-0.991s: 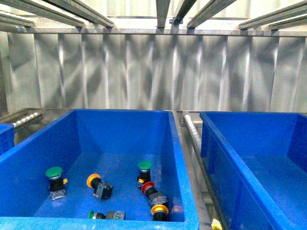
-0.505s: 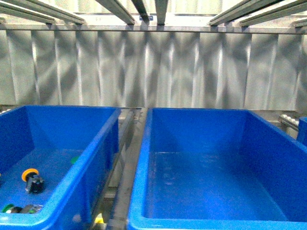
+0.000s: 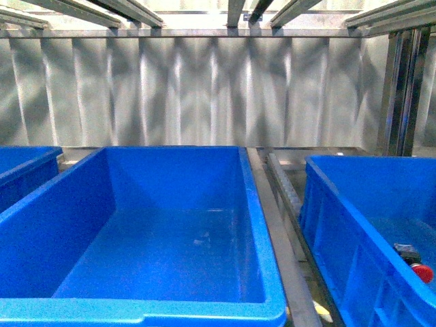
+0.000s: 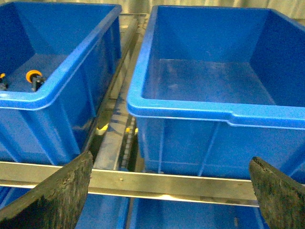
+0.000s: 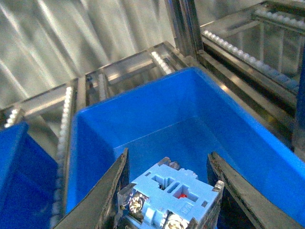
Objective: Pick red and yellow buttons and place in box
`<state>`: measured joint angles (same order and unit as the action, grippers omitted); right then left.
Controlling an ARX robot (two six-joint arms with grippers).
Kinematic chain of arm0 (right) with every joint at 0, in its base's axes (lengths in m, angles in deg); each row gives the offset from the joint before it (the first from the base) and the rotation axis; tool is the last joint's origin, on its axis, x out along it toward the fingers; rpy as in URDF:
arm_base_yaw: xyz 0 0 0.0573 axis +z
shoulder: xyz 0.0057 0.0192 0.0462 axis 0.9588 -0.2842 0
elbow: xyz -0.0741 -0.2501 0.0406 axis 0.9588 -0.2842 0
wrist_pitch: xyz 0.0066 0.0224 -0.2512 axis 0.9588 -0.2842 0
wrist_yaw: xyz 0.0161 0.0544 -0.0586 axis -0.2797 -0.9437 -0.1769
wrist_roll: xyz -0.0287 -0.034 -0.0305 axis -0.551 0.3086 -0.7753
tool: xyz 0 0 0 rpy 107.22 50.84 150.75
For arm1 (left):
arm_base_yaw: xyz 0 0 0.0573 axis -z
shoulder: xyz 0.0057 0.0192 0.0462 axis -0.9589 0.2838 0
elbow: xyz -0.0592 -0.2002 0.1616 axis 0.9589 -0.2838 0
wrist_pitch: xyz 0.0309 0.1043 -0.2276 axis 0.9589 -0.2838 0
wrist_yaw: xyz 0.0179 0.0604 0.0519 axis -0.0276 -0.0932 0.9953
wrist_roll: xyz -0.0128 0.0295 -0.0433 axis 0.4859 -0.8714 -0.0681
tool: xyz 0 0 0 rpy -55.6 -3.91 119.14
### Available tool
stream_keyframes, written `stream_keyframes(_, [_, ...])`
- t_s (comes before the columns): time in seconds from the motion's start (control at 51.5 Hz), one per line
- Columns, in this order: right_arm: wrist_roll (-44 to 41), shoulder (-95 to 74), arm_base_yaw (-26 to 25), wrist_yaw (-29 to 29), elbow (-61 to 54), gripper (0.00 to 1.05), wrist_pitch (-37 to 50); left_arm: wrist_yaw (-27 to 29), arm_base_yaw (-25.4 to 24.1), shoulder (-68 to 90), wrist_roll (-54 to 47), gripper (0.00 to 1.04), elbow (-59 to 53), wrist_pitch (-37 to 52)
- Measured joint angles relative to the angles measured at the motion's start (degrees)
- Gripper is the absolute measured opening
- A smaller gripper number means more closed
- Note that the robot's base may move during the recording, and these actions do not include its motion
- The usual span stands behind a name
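Note:
My right gripper (image 5: 168, 157) is shut on the yellow button (image 5: 167, 191). Only the button's pale contact block with silver screws shows between the fingers. It hangs over a blue box (image 5: 143, 119) whose visible floor is bare. In the front view that box (image 3: 340, 225) stands at the right, and a red button (image 3: 421, 272) lies in it. My left gripper (image 4: 169, 195) is open with nothing between its dark fingers (image 4: 52, 200). It is held before two blue bins. A yellow button (image 4: 34, 76) lies in the left bin (image 4: 62, 100). Neither gripper shows in the front view.
A large blue bin (image 3: 269, 272) with nothing in it fills the front view's middle, and another bin's corner (image 3: 27, 167) shows at the left. Metal rails and roller tracks (image 3: 283, 191) run between the bins. A steel post (image 3: 402, 88) stands behind the right box. A steel crossbar (image 4: 167, 183) lies below my left gripper.
The front view has swung to the right. The bin with several buttons slid out to the left. An empty bin is centred, and the right box with a red button came into view.

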<state>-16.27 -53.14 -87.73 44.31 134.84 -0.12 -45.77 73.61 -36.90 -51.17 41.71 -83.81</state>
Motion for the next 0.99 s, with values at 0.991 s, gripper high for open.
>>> stream_keyframes(0.991, [-21.09,-50.14,4.44,4.22,41.2,0.41,-24.09,0.26,0.0,0.0,0.0,0.97,0.0,0.0])
